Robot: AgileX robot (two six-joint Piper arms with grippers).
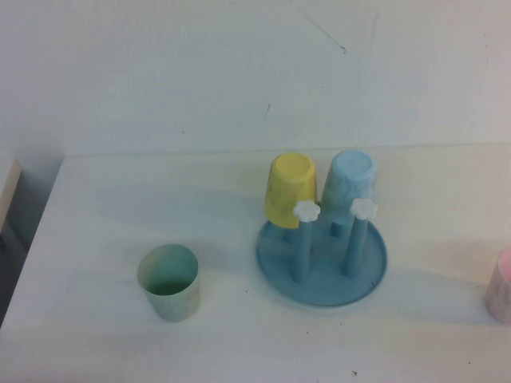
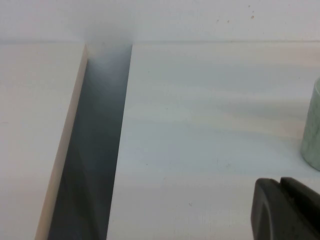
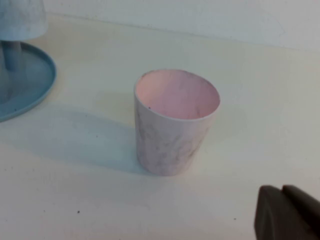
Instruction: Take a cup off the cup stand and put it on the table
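Two cups sit upside down on the cup stand [image 1: 322, 257]. The left gripper [image 2: 285, 210] and right gripper [image 3: 287, 212] hover low over the surface [image 1: 120, 343], apparently closed and empty.

The table [image 1: 120, 335] carries the cup stand [image 1: 321, 275]; a green cup [image 1: 168, 281]; a pink cup [image 1: 501, 286].

High view: raised, angled down at table [image 1: 120, 335]. Wrist views: low, close; the right shares the cup stand [image 3: 30, 85] with the high view, the left the green cup [image 2: 312, 130].
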